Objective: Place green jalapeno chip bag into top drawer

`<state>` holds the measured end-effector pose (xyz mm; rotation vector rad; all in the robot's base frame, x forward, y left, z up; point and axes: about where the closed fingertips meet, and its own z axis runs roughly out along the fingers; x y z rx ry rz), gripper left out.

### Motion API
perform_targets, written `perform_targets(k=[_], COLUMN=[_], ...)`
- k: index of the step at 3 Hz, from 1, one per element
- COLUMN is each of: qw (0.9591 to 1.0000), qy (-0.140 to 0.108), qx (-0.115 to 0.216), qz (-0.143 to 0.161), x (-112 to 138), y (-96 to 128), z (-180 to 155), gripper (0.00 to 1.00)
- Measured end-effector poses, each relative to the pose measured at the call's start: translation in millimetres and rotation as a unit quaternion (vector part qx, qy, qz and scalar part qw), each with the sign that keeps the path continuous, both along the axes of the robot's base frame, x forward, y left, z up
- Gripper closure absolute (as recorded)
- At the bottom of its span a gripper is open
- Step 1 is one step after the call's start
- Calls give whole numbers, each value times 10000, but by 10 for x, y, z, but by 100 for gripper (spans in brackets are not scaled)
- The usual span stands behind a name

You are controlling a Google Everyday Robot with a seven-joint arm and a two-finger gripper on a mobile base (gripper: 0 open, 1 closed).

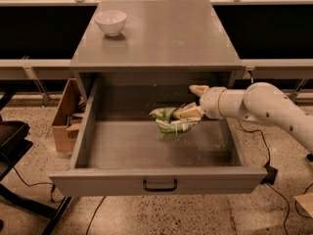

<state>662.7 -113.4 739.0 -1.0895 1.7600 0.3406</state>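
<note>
One green jalapeno chip bag [170, 122], one open top drawer [159, 181] with one black handle [160, 186], one white bowl [110, 22] on one grey counter [166, 38], one cardboard box [65, 115], one robot hand [188, 112] inside the drawer at the bag

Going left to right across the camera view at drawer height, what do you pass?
Cardboard box → top drawer left wall → green jalapeno chip bag over the drawer floor → gripper at the bag → white arm reaching in from the right.

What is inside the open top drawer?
The top drawer holds the green jalapeno chip bag, with the gripper on it, and a crumb-speckled floor. The floor beneath the bag is covered.
</note>
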Motion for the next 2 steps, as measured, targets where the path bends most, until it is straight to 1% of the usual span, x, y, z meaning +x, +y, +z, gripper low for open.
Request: perform_targets(k=[1,2], qw=[10000,10000], qy=[0,0], qx=[0,10], qz=[0,1], x=[0,-3], y=[1,-1], z=[0,5], gripper=[100,74])
